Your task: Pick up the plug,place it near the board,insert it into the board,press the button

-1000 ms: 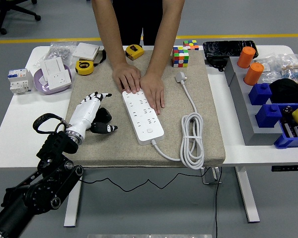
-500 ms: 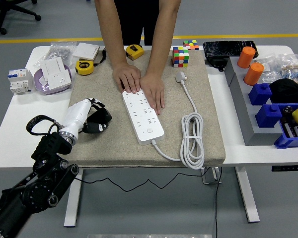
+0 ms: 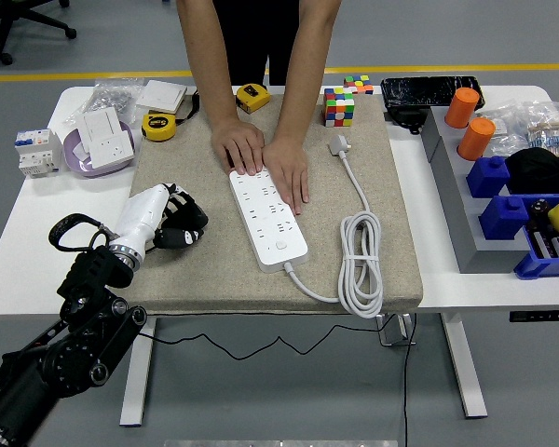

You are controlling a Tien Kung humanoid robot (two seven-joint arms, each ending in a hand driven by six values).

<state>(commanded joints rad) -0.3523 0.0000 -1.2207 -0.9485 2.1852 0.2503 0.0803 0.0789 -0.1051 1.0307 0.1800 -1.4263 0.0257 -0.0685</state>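
A white power strip point(image 3: 267, 212) lies on the beige mat point(image 3: 214, 279), its round button point(image 3: 280, 247) near the front end. A person across the table presses both hands point(image 3: 261, 158) flat on the strip's far end. My left hand point(image 3: 175, 226) sits at the mat's left edge, a short way left of the strip, turned on its side with its black fingers curled around a small black plug point(image 3: 194, 218). The plug is mostly hidden by the fingers. The strip's own white cable point(image 3: 359, 265) lies coiled at the right, ending in a white plug point(image 3: 339, 144).
Two Rubik's cubes point(image 3: 339, 104) and two yellow tape measures point(image 3: 158, 126) sit at the back. A wall socket on a purple dish point(image 3: 101, 142) and a breaker point(image 3: 35, 152) are at the left. Blue bins point(image 3: 503, 209) and orange cylinders point(image 3: 470, 121) fill the right.
My left hand rolled from palm-down with spread fingers onto its side and curled its fingers round the black plug. The person's hands and the strip stayed put.
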